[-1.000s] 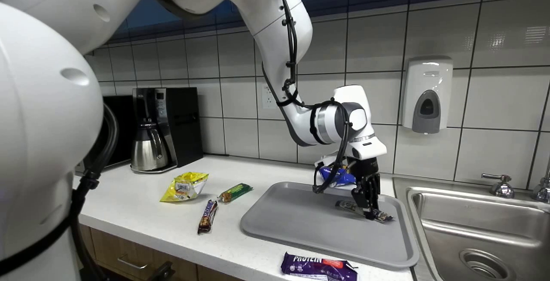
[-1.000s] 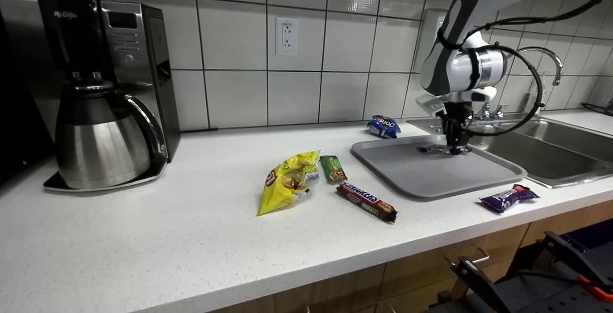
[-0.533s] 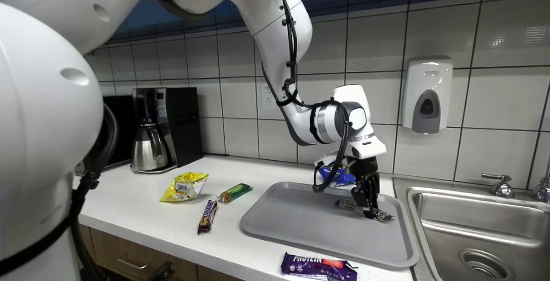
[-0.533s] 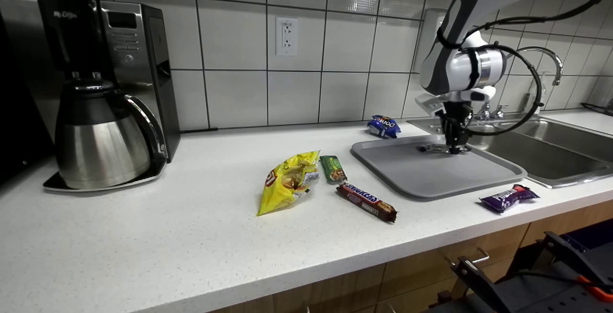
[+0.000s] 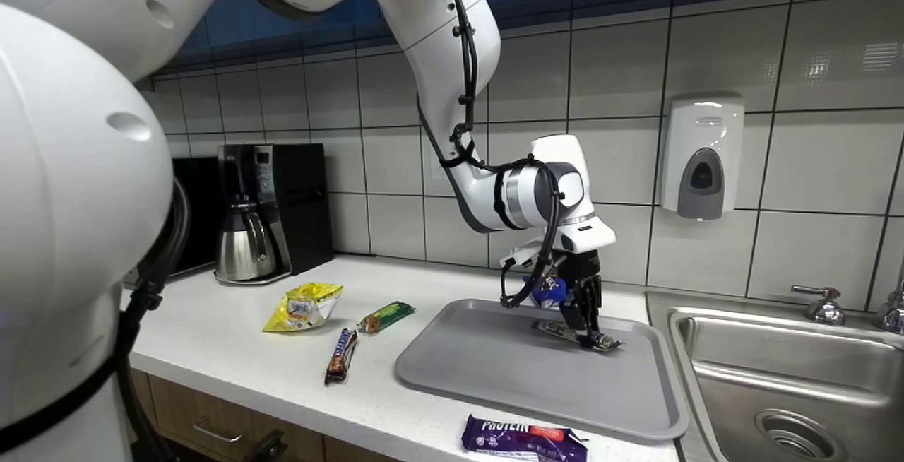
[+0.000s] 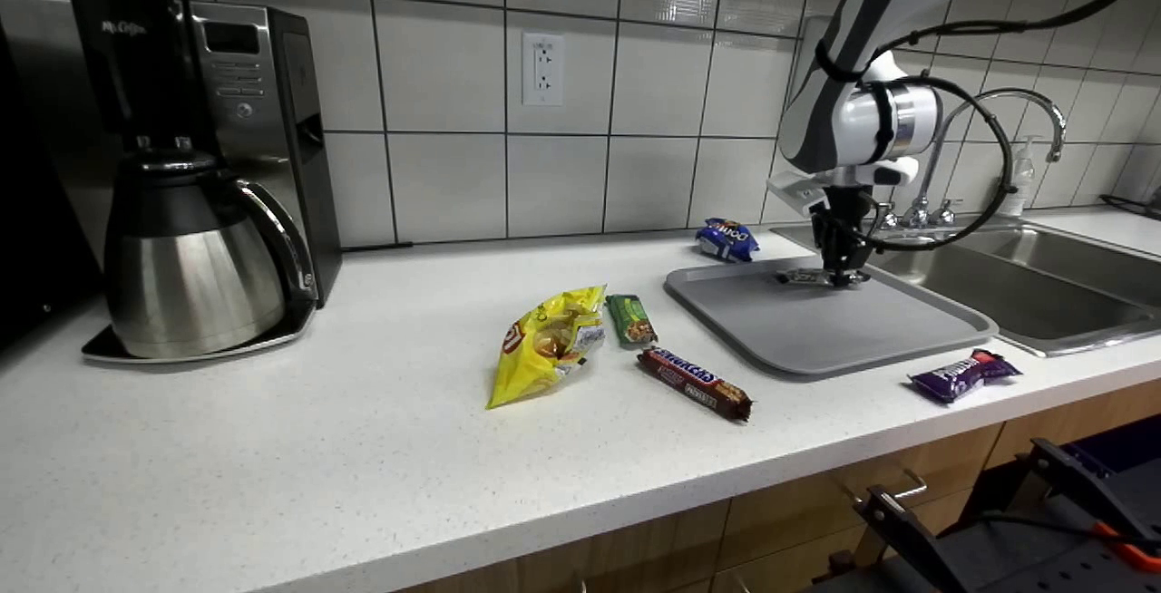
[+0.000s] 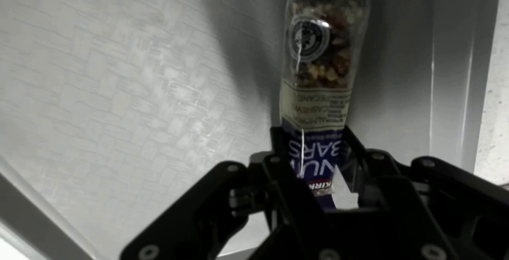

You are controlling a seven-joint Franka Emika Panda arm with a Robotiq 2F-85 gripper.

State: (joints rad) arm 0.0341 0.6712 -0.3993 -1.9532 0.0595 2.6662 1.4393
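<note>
My gripper (image 7: 312,134) is shut on a clear and dark-blue wrapped nut bar (image 7: 320,105), with one finger on each long side. The bar's label shows upside down in the wrist view, and its lower end is partly hidden by the fingers. In both exterior views the gripper (image 5: 588,340) points down over the back right part of the grey tray (image 5: 494,366). The bar shows on both sides of the fingers (image 6: 843,279), low over the tray. I cannot tell whether it touches the tray.
A blue snack bag (image 6: 727,240) sits behind the tray. A purple protein bar (image 5: 524,439) lies at its front. A yellow bag (image 6: 551,344), green bar (image 6: 631,319) and Snickers bar (image 6: 695,383) lie beside it. A coffee maker (image 6: 249,121) and sink (image 5: 791,377) flank the counter.
The gripper and the nut bar have shifted together to the left and slightly up in both exterior views during the last half second. The other snacks and the tray have not moved.
</note>
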